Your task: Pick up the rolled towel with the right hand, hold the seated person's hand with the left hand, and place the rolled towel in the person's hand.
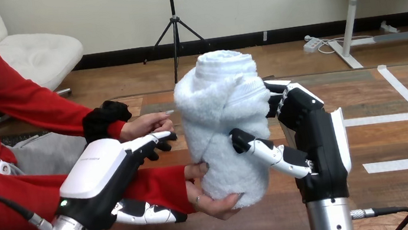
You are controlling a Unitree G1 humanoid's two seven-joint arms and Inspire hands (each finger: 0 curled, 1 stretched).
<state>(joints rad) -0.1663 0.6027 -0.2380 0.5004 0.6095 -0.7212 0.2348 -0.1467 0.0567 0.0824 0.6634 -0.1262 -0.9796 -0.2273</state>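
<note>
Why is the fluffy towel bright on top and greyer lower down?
In the head view, light seems to come from above: the rolled towel is brightest at its top coil, greyer in its folds; the left hand has a soft sheen on its white shell, no hard glare; the right hand looks dark on its black palm.

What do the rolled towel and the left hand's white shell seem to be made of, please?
The rolled towel looks like soft white terry cloth, judging by its fluffy pile. The shell on the left hand looks like smooth white plastic, from its slight sheen.
</note>
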